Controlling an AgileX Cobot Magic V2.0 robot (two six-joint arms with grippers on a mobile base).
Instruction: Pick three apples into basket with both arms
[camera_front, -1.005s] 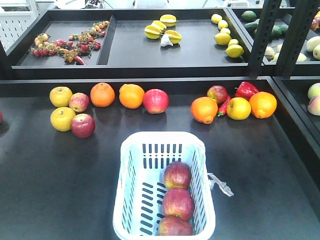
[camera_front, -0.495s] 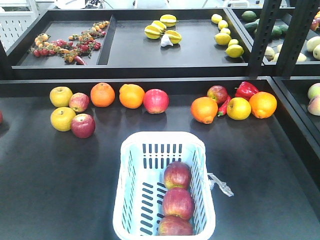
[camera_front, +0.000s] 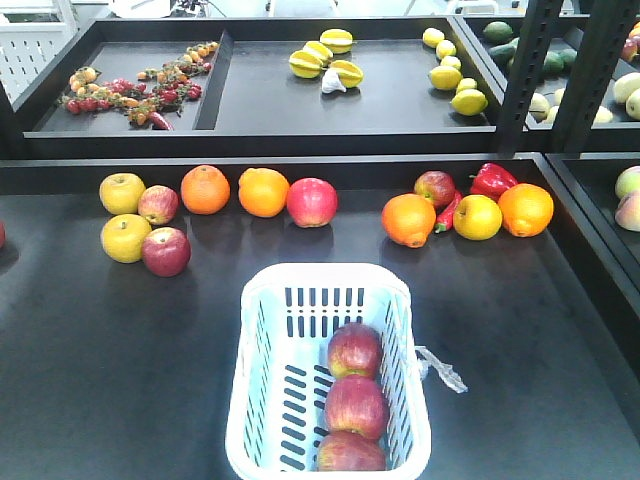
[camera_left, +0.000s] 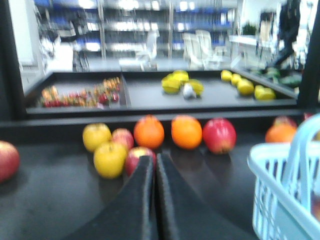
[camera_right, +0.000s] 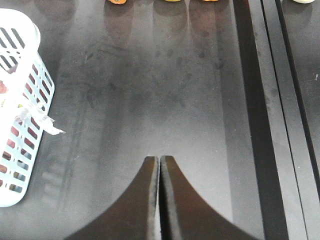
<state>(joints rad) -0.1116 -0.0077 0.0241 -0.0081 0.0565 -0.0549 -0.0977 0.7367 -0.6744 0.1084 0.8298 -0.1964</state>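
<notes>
Only our left gripper has moved since the earlier frames. From the front we see three red apples (camera_front: 355, 395) lined up in the blue-white basket (camera_front: 262, 345); neither arm shows. Our left gripper (camera_left: 154, 167) is clenched on nothing, the basket to its right, loose fruit ahead. Our right gripper (camera_right: 159, 170) is likewise pressed closed and empty, the basket at its left. We judge the apples firm, smooth, fairly heavy: grip across the widest part.

We count three apples (camera_front: 355, 350) in one basket (camera_front: 262, 330), five red apples (camera_front: 312, 201) loose on the table, three yellow apples (camera_front: 125, 238), four oranges (camera_front: 264, 192), two red peppers (camera_front: 492, 180)
</notes>
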